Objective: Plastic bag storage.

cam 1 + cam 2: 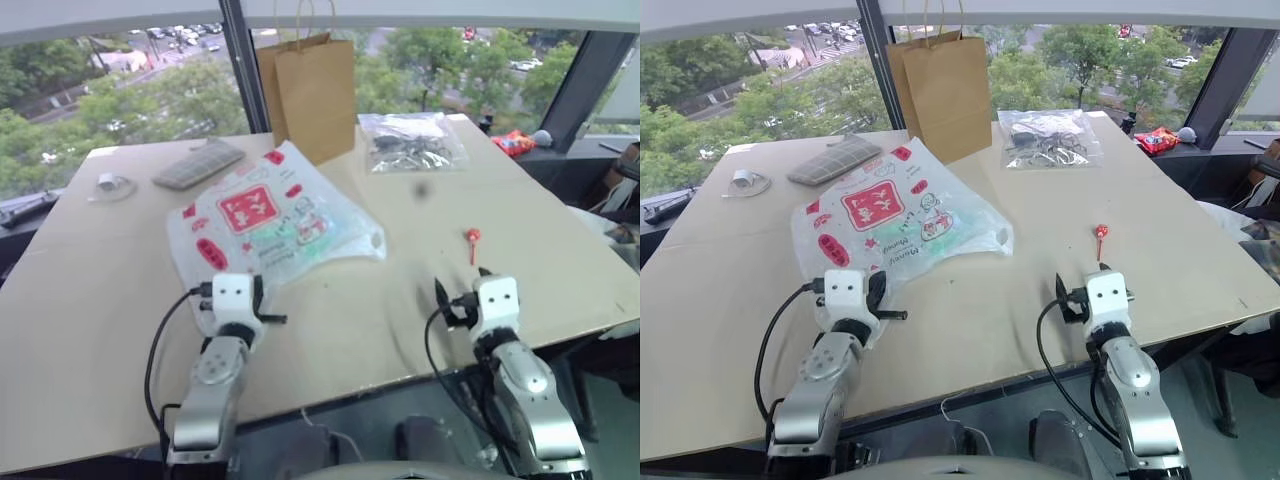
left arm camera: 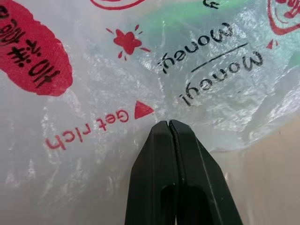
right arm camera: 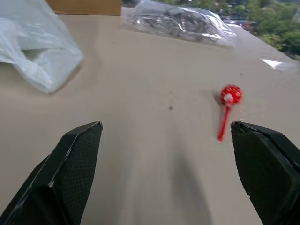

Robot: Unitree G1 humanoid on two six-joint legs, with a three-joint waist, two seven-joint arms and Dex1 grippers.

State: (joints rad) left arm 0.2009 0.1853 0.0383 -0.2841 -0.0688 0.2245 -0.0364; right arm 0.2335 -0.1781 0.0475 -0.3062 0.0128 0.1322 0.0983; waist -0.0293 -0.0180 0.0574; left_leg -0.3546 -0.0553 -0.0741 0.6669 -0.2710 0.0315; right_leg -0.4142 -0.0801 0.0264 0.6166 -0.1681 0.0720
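Left eye view: bag lies flat mid-table, long axis running from the left gripper toward the paper bag, its near part reaching back under those clenched jaws, which pinch its film, while the right gripper gapes wide, farther off.

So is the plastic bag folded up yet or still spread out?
Spread out: the plastic bag lies loosely flat on the table, printed face up, unfolded.

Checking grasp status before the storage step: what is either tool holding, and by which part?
The plastic bag, by the left tool's fingertips. Left tool is shut on the plastic bag's film; right tool is open over bare table.
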